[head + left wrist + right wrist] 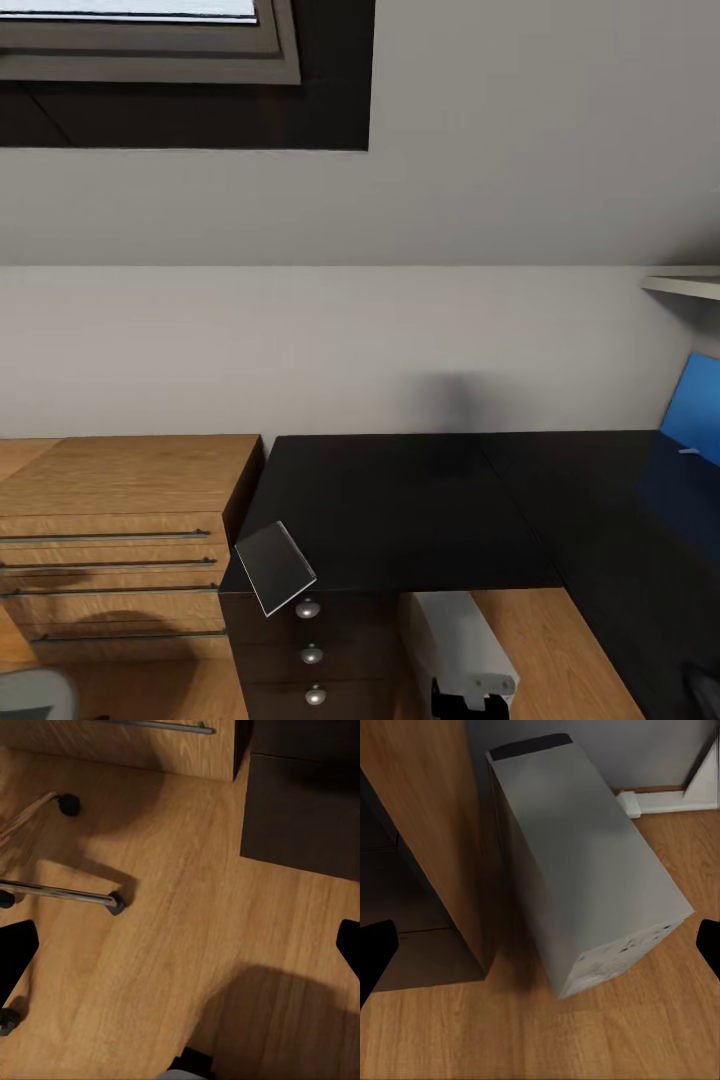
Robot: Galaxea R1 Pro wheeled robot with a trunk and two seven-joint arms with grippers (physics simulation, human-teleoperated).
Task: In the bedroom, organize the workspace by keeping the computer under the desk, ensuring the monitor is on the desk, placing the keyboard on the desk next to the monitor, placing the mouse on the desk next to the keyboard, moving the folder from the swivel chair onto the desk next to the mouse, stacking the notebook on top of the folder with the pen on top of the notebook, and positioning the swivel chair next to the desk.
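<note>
The grey computer tower [585, 877] stands on the wooden floor beside a wooden desk panel [427, 832]. My right gripper [540, 952] hangs open above the tower, its black fingertips [375, 956] at the picture's edges. The head view has the white tower [460, 640] under the black desk [400, 510]. A blue flat panel [695, 410] stands on the desk at the far right. A thin grey sheet-like thing [275, 568] tilts at the desk's front left corner. The swivel chair's chrome legs and casters [67, 894] lie below my open left gripper [180, 952].
A wooden dresser [120, 540] with long handles stands left of the desk. Dark drawers with round knobs [312, 655] sit under the desk's left end. A shelf edge [685, 285] juts from the wall at right. A grey chair part [30, 695] shows at the bottom left.
</note>
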